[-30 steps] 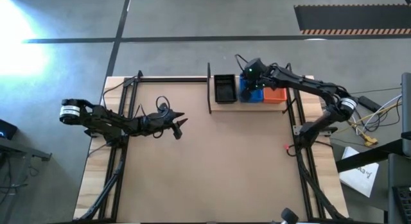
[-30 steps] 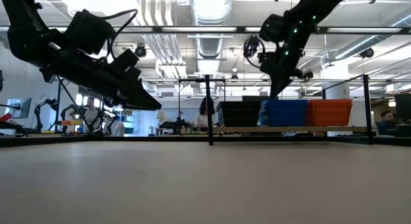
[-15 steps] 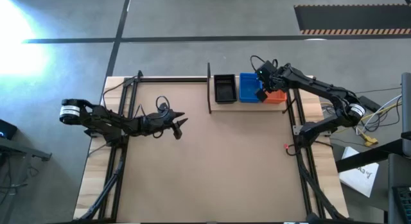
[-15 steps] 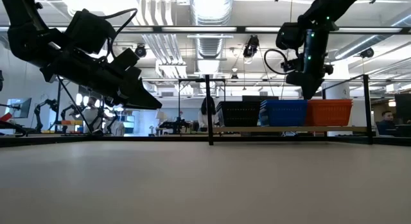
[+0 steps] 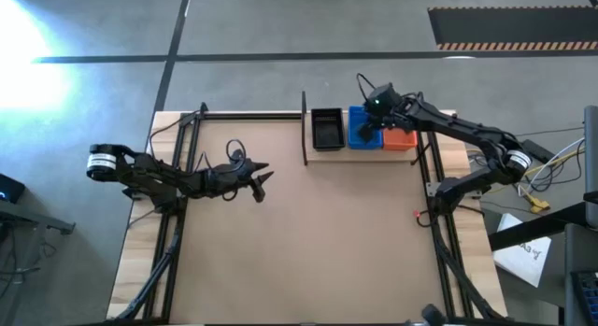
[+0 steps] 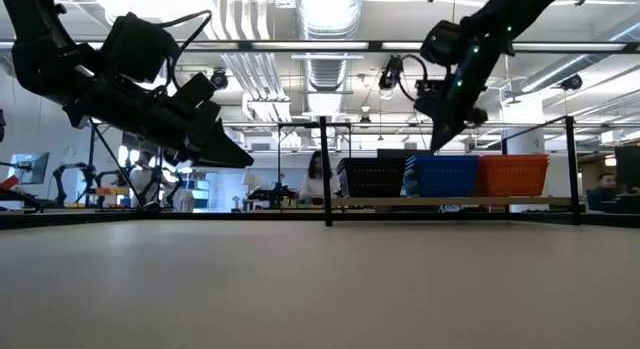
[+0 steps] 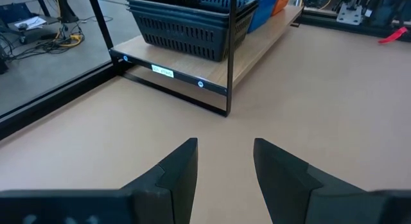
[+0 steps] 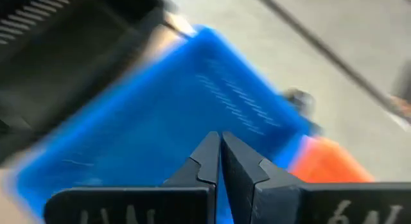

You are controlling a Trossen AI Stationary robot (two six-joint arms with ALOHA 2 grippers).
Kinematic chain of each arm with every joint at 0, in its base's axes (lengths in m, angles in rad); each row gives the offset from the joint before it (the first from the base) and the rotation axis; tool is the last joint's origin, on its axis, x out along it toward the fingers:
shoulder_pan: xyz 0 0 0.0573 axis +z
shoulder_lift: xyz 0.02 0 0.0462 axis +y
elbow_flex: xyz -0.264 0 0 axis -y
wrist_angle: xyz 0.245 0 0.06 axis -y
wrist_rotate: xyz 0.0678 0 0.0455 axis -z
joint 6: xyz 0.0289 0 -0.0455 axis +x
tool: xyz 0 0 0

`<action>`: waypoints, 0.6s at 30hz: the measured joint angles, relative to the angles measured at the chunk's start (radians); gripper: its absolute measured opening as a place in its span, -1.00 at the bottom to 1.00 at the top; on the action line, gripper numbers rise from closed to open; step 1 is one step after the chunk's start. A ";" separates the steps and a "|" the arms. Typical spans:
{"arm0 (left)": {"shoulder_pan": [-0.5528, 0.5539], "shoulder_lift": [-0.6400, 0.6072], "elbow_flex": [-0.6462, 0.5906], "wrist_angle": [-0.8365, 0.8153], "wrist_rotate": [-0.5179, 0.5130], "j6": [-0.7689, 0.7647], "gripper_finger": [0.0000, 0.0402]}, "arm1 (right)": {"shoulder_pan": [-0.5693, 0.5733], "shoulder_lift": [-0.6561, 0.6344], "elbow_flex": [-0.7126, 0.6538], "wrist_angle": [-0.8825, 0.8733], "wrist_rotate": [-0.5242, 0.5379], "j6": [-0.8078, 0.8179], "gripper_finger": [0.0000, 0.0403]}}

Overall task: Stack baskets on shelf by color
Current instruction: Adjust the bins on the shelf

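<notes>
The shelf [image 5: 329, 154], a pale plank with black rods, sits at the table's far right. On it, side by side, rest nested black baskets [image 5: 326, 128], a blue basket [image 5: 359, 134] and an orange basket [image 5: 403, 139]; the low view shows black [image 6: 375, 177], blue [image 6: 445, 175] and orange [image 6: 513, 175] in a row. My right gripper [image 8: 220, 139] is shut on nothing and hovers over the blue basket [image 8: 160, 108], above its rim [image 6: 441, 141]. My left gripper [image 7: 225, 150] is open and hangs above the bare table at mid-left [image 5: 262, 179].
A black upright post [image 5: 304, 128] stands at the shelf's left end, seen close in the left wrist view [image 7: 229, 63]. Black frame rails run along the table's left [image 5: 168, 223] and right [image 5: 439, 233] sides. The brown tabletop [image 5: 308, 242] stretches between them.
My right gripper swung from over the blue basket toward the table's right, over the orange basket, then came back left above the blue basket. It stayed shut and above the baskets. The baskets and my left arm kept still.
</notes>
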 joint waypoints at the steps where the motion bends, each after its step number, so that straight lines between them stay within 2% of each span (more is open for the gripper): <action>1: 0.000 0.000 0.000 0.002 0.000 0.000 -0.32 | 0.000 0.004 -0.008 0.027 -0.051 0.005 -0.96; 4: 0.000 0.000 0.000 0.002 0.000 0.000 -0.32 | 0.001 0.029 -0.034 0.090 -0.117 0.032 -0.96; 13: 0.000 0.000 0.000 -0.002 0.000 0.000 -0.32 | 0.019 0.171 -0.043 0.187 -0.117 0.041 -0.96; 18: 0.000 0.000 -0.001 -0.003 0.000 0.000 -0.32 | 0.035 0.197 -0.022 0.202 -0.117 0.010 -0.96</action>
